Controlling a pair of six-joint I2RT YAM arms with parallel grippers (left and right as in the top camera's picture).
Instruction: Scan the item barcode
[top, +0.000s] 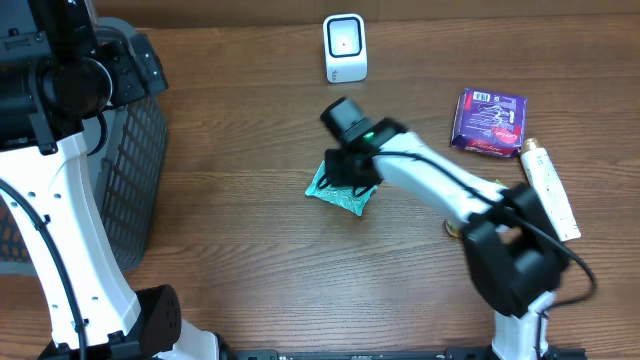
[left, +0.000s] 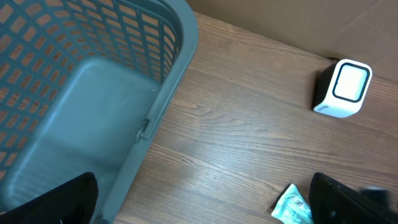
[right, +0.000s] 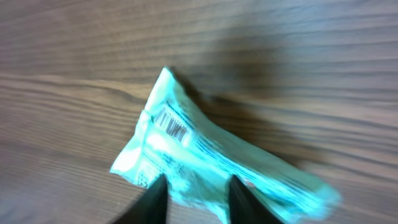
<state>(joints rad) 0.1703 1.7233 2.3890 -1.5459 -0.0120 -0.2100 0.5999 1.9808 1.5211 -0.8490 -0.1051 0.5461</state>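
From overhead, the right claw (top: 352, 178) hung directly over a crinkled teal plastic packet (top: 335, 195) lying on the wooden tabletop (top: 250, 260), covering most of it. A white box-shaped scanner (top: 345, 47) stood well beyond the claw, at the far edge. A purple foil packet (top: 490, 122) and a white tube (top: 550, 190) lay off to the claw's right, near each other. A grey plastic lattice basket (top: 135, 160) sat far to its left, under the left arm.

In the left wrist view, the left claw (left: 202, 205) was spread wide and held nothing, with a dark fingertip at each lower corner of the picture. The basket lay beneath and to its left, the scanner was ahead to its right, and a corner of the teal packet was just beside the right fingertip.

In the right wrist view, the right claw (right: 196, 202) was partly open. Its two dark fingers (right: 155, 202) stood either side of the packet's near edge, and whether they pressed on it could not be told. The packet lay on the tabletop, stretching ahead of the claw, with its barcode (right: 174, 127) facing up.
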